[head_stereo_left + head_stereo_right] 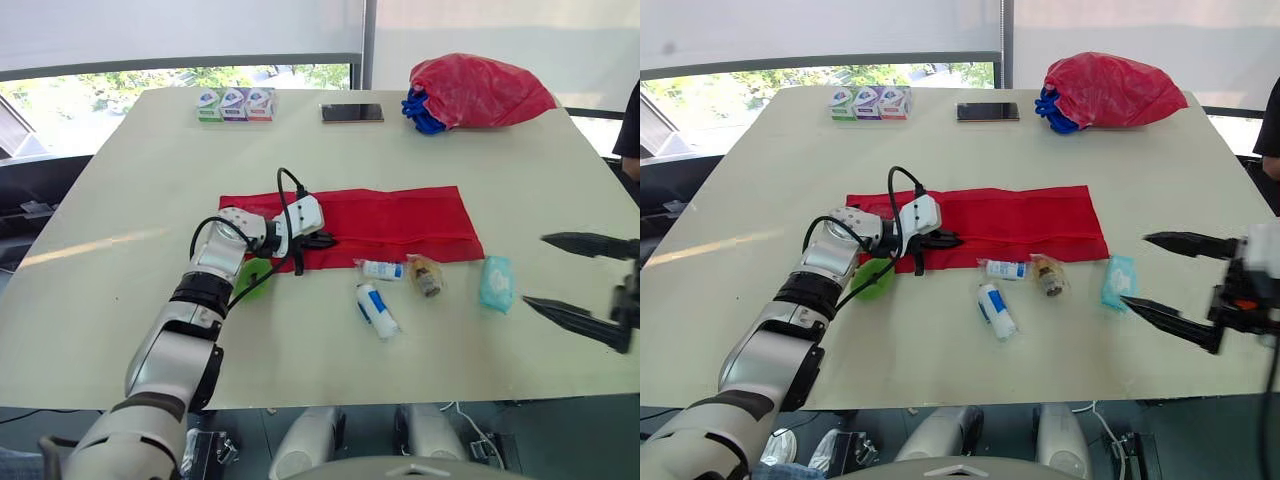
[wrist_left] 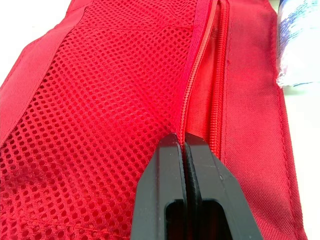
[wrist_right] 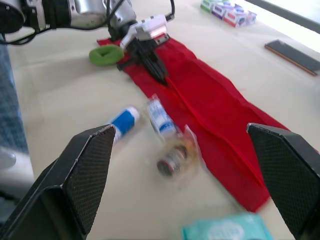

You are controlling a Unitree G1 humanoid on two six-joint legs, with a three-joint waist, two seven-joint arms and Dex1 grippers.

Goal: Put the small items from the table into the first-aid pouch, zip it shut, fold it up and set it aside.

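My left arm's cable covers part of the flat green ring (image 1: 252, 280). I can't tell whether my left pincer (image 2: 184, 142), tips pressed together on the zip (image 2: 189, 95) of the red mesh pouch (image 2: 90, 110), holds the slider. The clear-wrapped little jar (image 3: 172, 162) is smeared, and the teal wipe packet (image 3: 227, 232) runs off the edge. The print on the three small boxes (image 1: 234, 104) is too small to read.

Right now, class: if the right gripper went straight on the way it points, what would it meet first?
I can't tell what it would meet first, but probably not the teal pack, which lies just ahead of the open right gripper, in line with the gap between its fingers. The gripper is well above the table, so it should pass over the pack.
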